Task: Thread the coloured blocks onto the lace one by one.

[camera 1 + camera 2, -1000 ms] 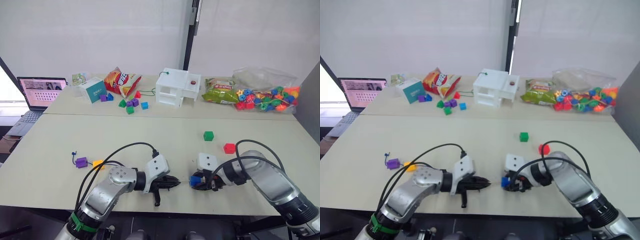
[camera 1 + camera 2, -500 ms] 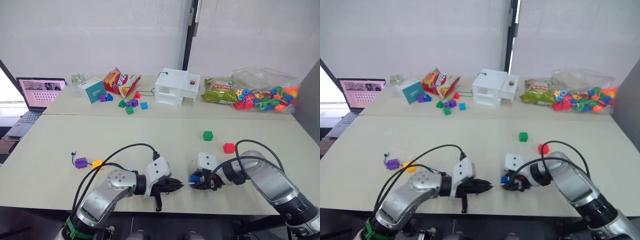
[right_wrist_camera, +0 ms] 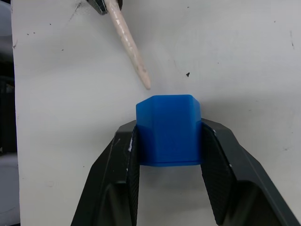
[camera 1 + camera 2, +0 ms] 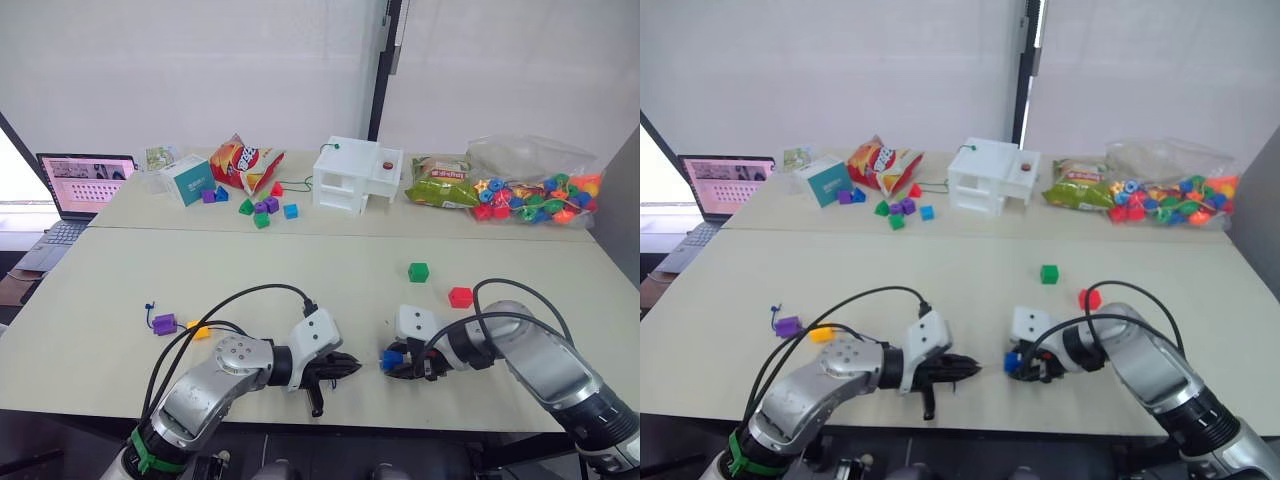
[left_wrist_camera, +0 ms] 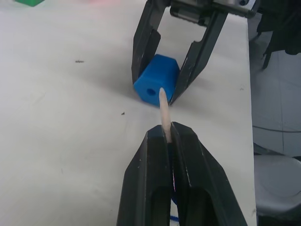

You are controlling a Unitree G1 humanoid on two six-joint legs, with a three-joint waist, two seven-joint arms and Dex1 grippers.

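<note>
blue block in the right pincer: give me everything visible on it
The blue block is a small, smooth, plastic-looking faceted bead with a round hole in the face turned toward the left pincer. The right pincer clamps its two sides, low over the table. The lace's pale tip points just beside the hole, not yet inside.

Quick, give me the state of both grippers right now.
Left gripper: shut on the lace's stiff pale tip, pointed at the blue block.
Right gripper: shut on the blue block, holding it by two opposite sides.
</note>
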